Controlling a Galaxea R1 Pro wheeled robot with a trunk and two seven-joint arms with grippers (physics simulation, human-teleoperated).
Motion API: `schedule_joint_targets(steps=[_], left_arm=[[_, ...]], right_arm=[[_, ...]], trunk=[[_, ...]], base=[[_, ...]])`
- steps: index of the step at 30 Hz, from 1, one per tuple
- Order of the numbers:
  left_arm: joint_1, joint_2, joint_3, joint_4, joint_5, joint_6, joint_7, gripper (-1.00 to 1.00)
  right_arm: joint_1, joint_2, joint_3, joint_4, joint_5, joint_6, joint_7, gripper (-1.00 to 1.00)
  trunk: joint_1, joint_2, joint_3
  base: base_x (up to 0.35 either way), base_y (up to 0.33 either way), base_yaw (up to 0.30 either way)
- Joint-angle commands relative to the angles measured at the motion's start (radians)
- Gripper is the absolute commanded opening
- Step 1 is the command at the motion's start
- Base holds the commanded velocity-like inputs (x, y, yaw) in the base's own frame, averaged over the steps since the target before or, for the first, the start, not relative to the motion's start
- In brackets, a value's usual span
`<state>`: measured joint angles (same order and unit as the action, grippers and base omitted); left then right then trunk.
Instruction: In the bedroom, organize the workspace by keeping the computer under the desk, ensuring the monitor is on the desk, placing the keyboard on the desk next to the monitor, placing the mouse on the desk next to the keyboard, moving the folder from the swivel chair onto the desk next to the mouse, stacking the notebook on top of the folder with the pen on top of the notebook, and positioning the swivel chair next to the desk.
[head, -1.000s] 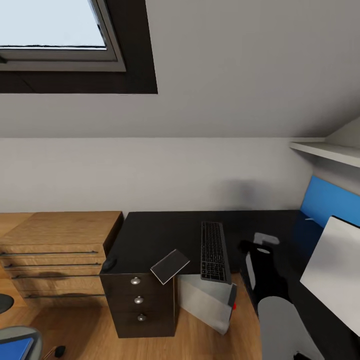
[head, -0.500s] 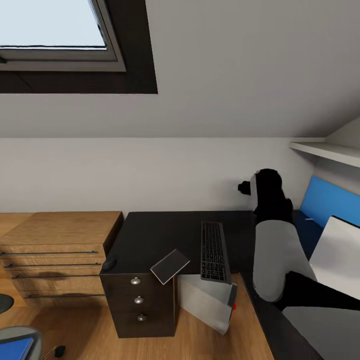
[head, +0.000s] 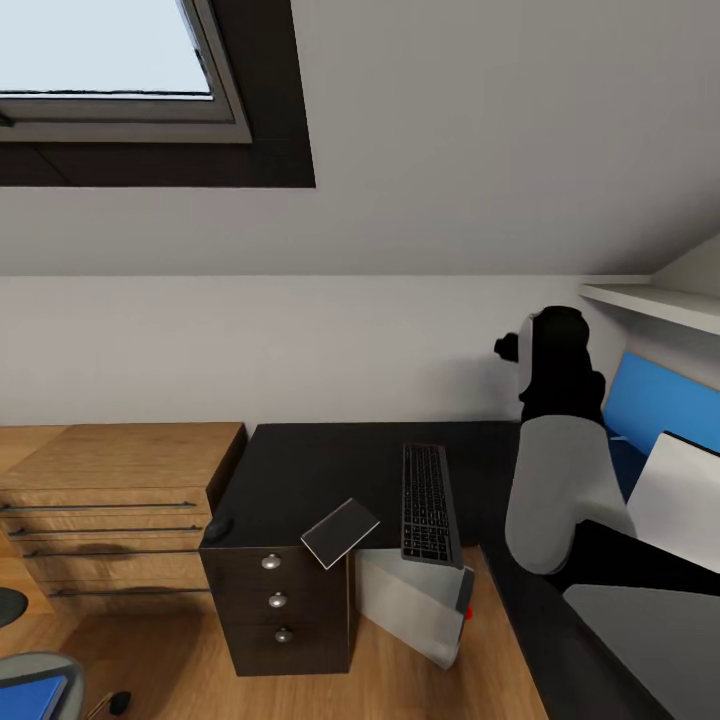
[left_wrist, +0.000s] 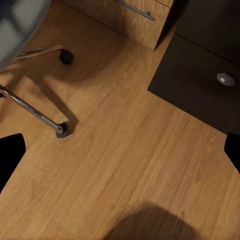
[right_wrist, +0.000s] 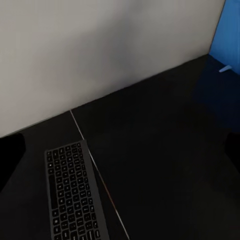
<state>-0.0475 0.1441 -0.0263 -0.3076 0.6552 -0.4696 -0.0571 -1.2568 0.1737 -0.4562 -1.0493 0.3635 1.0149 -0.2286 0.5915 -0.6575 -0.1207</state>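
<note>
Black worktop (head: 320, 470) carries the keyboard (head: 428, 503) at its front edge, overhanging slightly. Notebook (head: 340, 532) sits tilted at the front edge above the drawers. Mouse (head: 218, 526) on front left corner. Computer (head: 415, 600) on the floor under the worktop, leaning. Monitor (head: 672, 495) by the right edge. Folder (head: 28, 697) on swivel chair (head: 40, 685) seat. Right arm (head: 552, 450) raised over worktop; right pincer wide. Left pincer (left_wrist: 120, 150) wide, over floor.
</note>
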Motion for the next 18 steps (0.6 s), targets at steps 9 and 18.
schedule_joint_targets(steps=[9,18], left_arm=[[-0.001,0.001,-0.003,0.001,0.012,-0.003,-0.006,1.0],[-0.001,0.0,-0.003,0.001,0.012,-0.003,-0.006,1.0]], right_arm=[[0.037,0.001,-0.002,-0.003,-0.008,-0.04,-0.015,1.0],[0.046,-0.024,-0.008,0.0,-0.007,-0.044,-0.012,1.0]], trunk=[[0.0,-0.001,0.005],[0.0,-0.001,0.015]], base=[[0.0,0.0,-0.108],[0.0,0.0,-0.199]])
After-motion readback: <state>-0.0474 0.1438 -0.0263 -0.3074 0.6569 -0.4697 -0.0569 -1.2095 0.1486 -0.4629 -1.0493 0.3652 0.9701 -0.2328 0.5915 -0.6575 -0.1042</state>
